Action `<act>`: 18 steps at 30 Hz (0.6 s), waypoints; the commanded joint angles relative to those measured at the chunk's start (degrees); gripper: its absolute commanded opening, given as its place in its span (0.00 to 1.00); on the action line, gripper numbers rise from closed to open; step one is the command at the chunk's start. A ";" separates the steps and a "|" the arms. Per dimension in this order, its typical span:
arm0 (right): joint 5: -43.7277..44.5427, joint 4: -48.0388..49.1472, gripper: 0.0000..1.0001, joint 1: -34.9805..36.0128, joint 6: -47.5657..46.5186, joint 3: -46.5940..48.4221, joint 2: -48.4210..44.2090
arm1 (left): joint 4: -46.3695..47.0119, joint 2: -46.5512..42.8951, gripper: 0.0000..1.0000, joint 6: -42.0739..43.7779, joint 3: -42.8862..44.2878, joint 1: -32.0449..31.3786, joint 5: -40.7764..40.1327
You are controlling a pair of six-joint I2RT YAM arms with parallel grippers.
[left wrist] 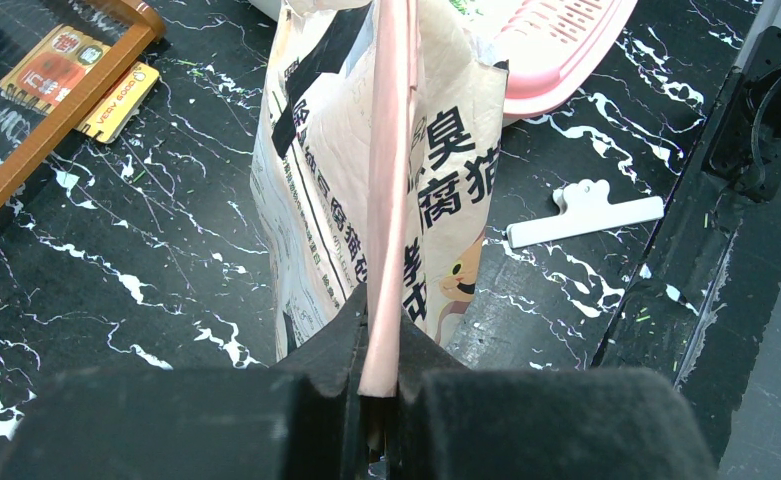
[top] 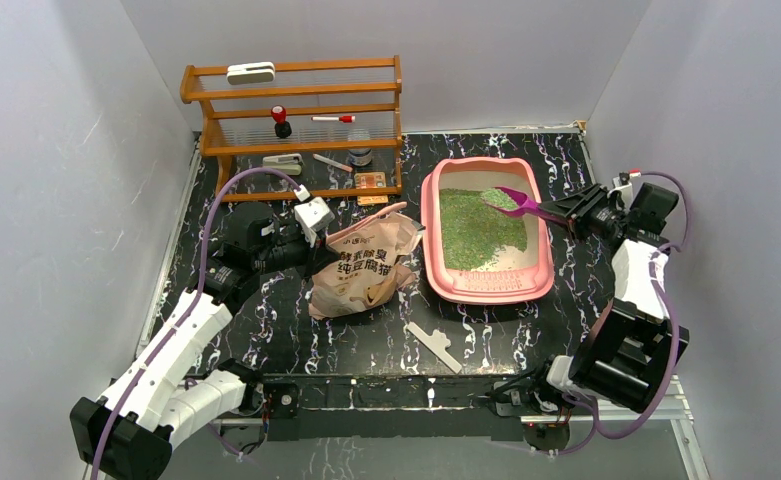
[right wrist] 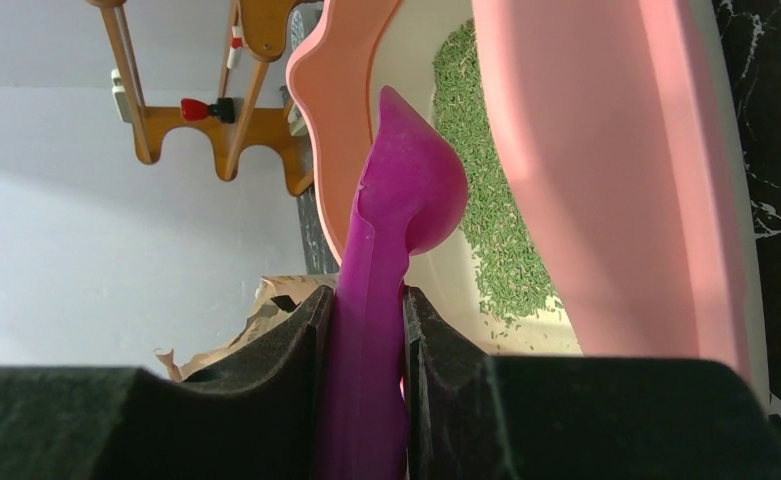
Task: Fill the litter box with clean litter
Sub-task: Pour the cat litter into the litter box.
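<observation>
The pink litter box [top: 489, 291] lies at the right of the table, and clean litter [top: 474, 232] covers much of its cream floor as green granules. A purple scoop [top: 516, 201] with green granules in its bowl hangs over the box's far right part. My right gripper [top: 558, 208] is shut on its handle. From the right wrist the scoop [right wrist: 406, 190] sticks out between the pads of that gripper [right wrist: 369, 300], above the litter [right wrist: 486, 200]. My left gripper [left wrist: 381, 310] is shut on the pink top strip [left wrist: 391, 150] of the beige cat-printed bag [left wrist: 316, 160], which stands left of the box.
A wooden shelf rack [top: 296, 120] with small items stands at the back left. A small orange-and-yellow packet [top: 371, 182] lies by its foot. A white clip [top: 434, 345] lies near the front edge. Grey walls close in both sides.
</observation>
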 commanded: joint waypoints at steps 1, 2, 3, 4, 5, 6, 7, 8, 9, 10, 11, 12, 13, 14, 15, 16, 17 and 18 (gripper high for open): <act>1.59 -1.13 0.00 2.67 -2.45 3.85 -1.52 | 7.11 -2.01 0.00 -0.08 3.13 -0.23 4.13; 1.98 -0.52 0.00 3.52 -2.03 3.93 -1.35 | 6.92 -2.01 0.00 -0.02 3.05 -0.27 4.10; 2.55 0.01 0.00 4.47 -1.76 4.11 -0.99 | 6.73 -2.09 0.00 -0.02 2.97 -0.30 4.02; 3.15 0.48 0.00 5.75 -1.54 4.56 -0.67 | 6.46 -2.24 0.00 -0.07 2.85 -0.30 4.04; 4.00 0.97 0.00 6.99 -1.24 4.84 -0.29 | 6.29 -2.42 0.00 -0.16 2.74 -0.24 3.91; 4.77 1.67 0.00 8.14 -0.71 5.00 0.13 | 6.25 -2.71 0.00 -0.19 2.58 -0.30 3.79; 5.50 2.70 0.00 9.15 -0.07 5.10 0.78 | 6.23 -3.03 0.00 -0.19 2.45 -0.24 3.67; 5.82 3.63 0.00 10.01 0.42 5.23 1.31 | 6.20 -3.21 0.00 -0.19 2.36 -0.27 3.54; 6.04 3.94 0.00 10.86 0.61 5.60 1.84 | 6.10 -3.38 0.00 -0.21 2.34 -0.23 3.34; 6.18 3.65 0.00 11.52 0.52 6.00 2.14 | 5.92 -3.42 0.00 -0.20 2.41 -0.25 3.25; 6.24 3.13 0.00 11.98 0.27 6.23 2.38 | 5.81 -3.50 0.00 -0.16 2.50 -0.24 3.19; 6.13 2.39 0.00 12.17 0.10 6.11 2.14 | 5.77 -3.51 0.00 -0.19 2.40 -0.28 3.26; 6.11 1.66 0.00 12.27 -0.15 5.65 1.61 | 5.76 -3.51 0.00 -0.20 2.42 -0.26 3.29; 6.31 0.94 0.00 12.27 -0.78 4.91 0.69 | 5.81 -3.44 0.00 -0.11 2.42 -0.30 3.30; 6.40 -0.10 0.00 12.28 -1.17 4.05 -0.36 | 5.76 -3.38 0.00 -0.14 2.35 -0.24 3.35; 6.40 -0.93 0.00 12.28 -1.49 3.08 -1.76 | 5.84 -3.27 0.00 -0.09 2.34 -0.26 3.35; 6.23 -1.66 0.00 12.26 -1.73 2.05 -3.12 | 5.82 -3.25 0.00 -0.09 2.38 -0.29 3.45; 6.11 -2.52 0.00 12.26 -1.93 0.93 -4.49 | 5.79 -3.25 0.00 -0.04 2.34 -0.31 3.54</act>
